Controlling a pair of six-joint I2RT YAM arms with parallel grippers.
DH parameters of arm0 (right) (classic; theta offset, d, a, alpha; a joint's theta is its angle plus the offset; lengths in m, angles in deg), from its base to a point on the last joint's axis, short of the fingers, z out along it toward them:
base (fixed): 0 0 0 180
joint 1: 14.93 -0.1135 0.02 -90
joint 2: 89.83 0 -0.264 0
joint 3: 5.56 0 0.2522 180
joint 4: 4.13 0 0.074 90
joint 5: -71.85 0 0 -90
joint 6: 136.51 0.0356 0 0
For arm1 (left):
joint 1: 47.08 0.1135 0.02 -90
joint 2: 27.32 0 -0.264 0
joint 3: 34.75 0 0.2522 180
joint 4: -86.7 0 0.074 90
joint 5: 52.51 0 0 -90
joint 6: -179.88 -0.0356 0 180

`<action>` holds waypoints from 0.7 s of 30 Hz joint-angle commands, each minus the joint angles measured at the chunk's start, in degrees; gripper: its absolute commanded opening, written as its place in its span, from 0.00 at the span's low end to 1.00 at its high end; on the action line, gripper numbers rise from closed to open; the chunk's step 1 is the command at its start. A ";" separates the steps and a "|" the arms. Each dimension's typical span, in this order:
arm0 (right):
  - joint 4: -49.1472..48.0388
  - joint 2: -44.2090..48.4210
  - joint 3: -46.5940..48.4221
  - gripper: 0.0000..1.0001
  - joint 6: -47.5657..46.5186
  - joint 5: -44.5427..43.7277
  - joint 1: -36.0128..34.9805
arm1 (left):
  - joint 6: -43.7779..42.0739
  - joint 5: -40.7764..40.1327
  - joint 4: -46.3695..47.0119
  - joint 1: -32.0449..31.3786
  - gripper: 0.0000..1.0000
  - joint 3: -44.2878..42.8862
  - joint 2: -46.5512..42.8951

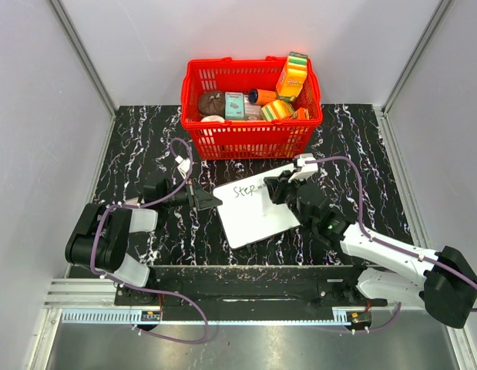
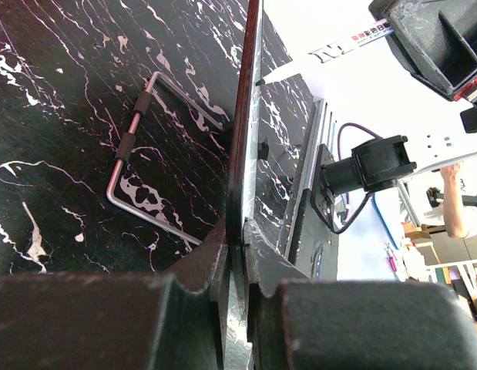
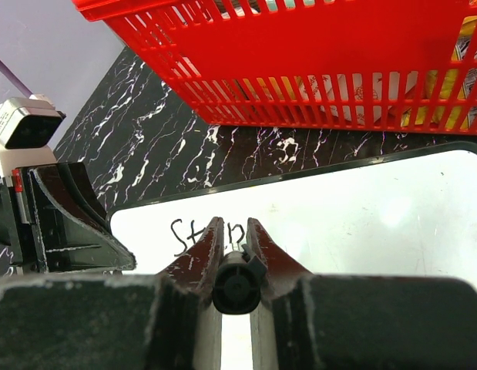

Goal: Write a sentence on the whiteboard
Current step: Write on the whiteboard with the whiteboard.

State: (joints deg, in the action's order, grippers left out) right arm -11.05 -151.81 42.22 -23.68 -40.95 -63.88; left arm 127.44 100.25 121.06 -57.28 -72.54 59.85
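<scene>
The whiteboard [image 1: 257, 210] lies tilted on the black marble table in front of the red basket. The sentence [image 1: 244, 190] reads only "Step", in black near the board's top left corner, and shows partly behind the fingers as the sentence [image 3: 183, 235] in the right wrist view. My left gripper [image 1: 213, 200] is shut on the whiteboard's left edge [image 2: 246, 139], seen edge-on between its fingers. My right gripper [image 1: 272, 188] is shut on a black marker [image 3: 236, 287], held roughly level with its tip at the board just right of the word.
The red basket [image 1: 252, 116] holds several packages and stands right behind the board. A bent metal wire stand [image 2: 134, 154] is attached to the board's back. Grey walls close in both sides.
</scene>
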 commanded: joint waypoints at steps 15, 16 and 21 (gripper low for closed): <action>0.29 9.24 -0.01 0.00 -3.14 -5.66 0.52 | -4.25 -0.01 1.45 -0.61 0.00 -1.54 1.15; 1.34 9.07 0.25 0.00 -4.10 -6.71 0.52 | -4.25 -0.01 1.54 -0.61 0.00 -1.54 1.07; 3.28 8.10 2.10 0.00 -5.43 -6.03 2.88 | -4.25 -0.01 1.28 -0.70 0.00 -1.55 1.15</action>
State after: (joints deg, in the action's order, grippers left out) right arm -9.20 -143.18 40.89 -26.60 -44.78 -63.22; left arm 127.41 100.30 121.04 -57.32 -72.69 59.96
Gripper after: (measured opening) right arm 0.186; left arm 0.122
